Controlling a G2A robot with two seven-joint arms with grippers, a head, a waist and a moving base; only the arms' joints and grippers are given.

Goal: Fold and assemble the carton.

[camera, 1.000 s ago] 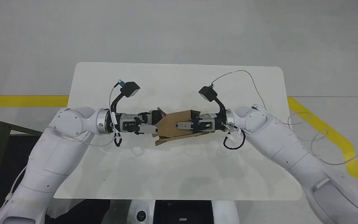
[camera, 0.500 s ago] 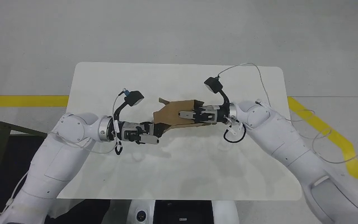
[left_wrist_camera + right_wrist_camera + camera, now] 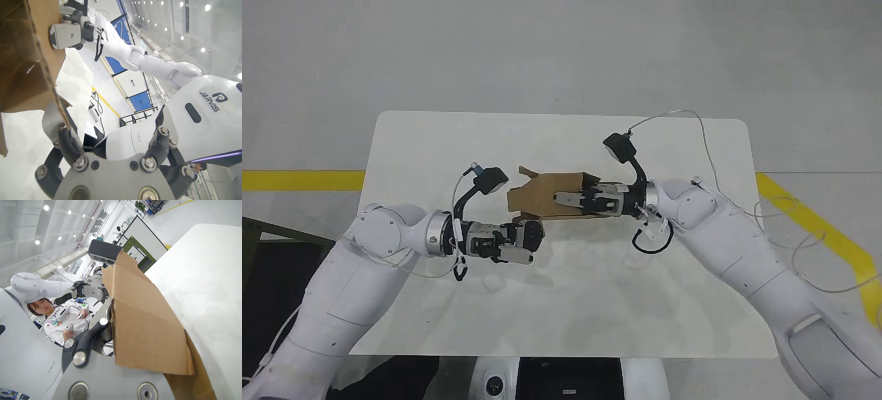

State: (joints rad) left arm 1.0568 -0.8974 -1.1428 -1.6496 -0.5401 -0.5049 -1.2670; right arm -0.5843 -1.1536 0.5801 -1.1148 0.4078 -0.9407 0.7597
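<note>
– Between which fingers is the carton [image 3: 547, 194] rn?
– R side. The right gripper [image 3: 574, 199] is clamped on one wall panel, w/ the carton jutting out past its tips, held well above the table [image 3: 442, 150].
– And the left gripper [image 3: 530, 237]?
– Its fingers [image 3: 66, 139] are spread wide, gripping nothing. Carton's just beyond the tips, and a raw flap edge meets one tip.
– How far along, approx?
– Partway at best, imo. Body's popped partly open w/ creases showing, but the flaps hang loose, none tucked. Left to do: square it up, fold flaps in, close both ends.
– Anything inside?
– Hollow facing the L tips looks like bare cardboard, nothing in it as far as shows. Rest of the interior's hidden.
</note>
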